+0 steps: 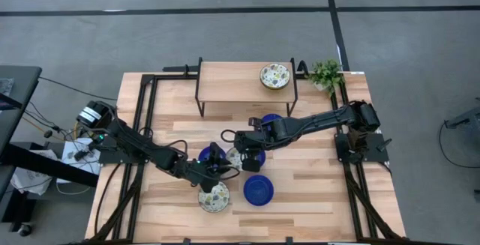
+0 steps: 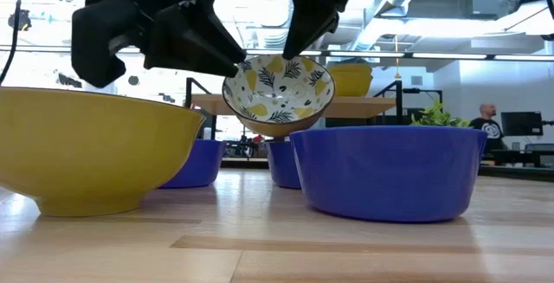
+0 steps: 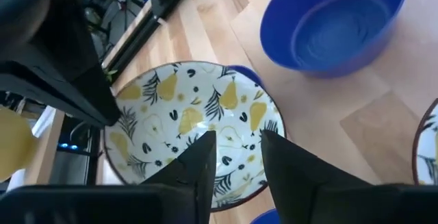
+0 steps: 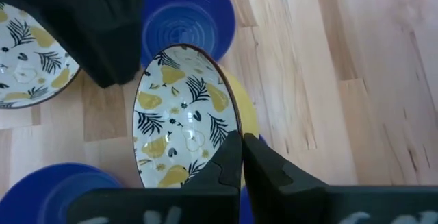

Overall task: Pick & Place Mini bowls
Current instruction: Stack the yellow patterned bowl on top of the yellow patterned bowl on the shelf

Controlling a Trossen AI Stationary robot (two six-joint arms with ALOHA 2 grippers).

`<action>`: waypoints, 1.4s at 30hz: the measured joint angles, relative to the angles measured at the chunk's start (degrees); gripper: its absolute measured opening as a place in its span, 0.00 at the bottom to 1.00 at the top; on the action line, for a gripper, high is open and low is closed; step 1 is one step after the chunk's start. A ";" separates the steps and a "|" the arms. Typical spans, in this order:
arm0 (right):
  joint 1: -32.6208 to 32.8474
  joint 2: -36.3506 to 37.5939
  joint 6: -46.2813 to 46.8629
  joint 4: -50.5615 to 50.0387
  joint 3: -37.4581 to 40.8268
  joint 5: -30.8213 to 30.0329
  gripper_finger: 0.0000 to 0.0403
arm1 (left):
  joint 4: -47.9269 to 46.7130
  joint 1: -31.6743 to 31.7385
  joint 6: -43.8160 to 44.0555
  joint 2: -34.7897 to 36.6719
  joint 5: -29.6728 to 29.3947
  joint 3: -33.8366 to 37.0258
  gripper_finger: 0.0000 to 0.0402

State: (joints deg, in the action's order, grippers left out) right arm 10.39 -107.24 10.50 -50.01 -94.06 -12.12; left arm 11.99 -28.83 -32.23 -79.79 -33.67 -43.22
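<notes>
Wooden table (image 1: 322, 185) with bowls all over. Right gripper (image 4: 241, 157) is pinching the rim of a floral bowl (image 2: 279, 93), lifted and tilted. Left gripper (image 3: 236, 157) has its fingers spread apart right beside it.

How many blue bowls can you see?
3. The front blue bowl sits in the open. A second blue bowl peeks from under the left arm, a third blue bowl from under the right arm. More may be hidden.

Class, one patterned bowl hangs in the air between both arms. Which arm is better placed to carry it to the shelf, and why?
The right. The right gripper is shut on the patterned bowl, pinching its rim. The left gripper is open beside it, and the shelf lies at the back, midway between the arms.
</notes>
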 joint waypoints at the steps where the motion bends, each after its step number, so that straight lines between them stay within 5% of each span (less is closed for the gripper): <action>1: -0.02 0.00 0.00 -0.26 0.00 0.00 0.00 | 0.07 -0.02 0.06 0.25 0.01 0.00 0.29; 21: -1.92 1.45 0.54 -2.74 -0.13 -0.84 0.00 | -7.47 0.01 8.18 8.08 0.02 0.34 0.28; 42: -10.48 16.82 3.50 -3.86 -0.13 -1.52 0.00 | -0.27 5.15 11.72 27.86 0.02 15.54 0.28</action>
State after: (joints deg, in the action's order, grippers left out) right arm -0.09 -90.42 14.00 -53.87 -94.19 -13.64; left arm 11.71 -23.68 -20.51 -51.93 -33.65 -27.68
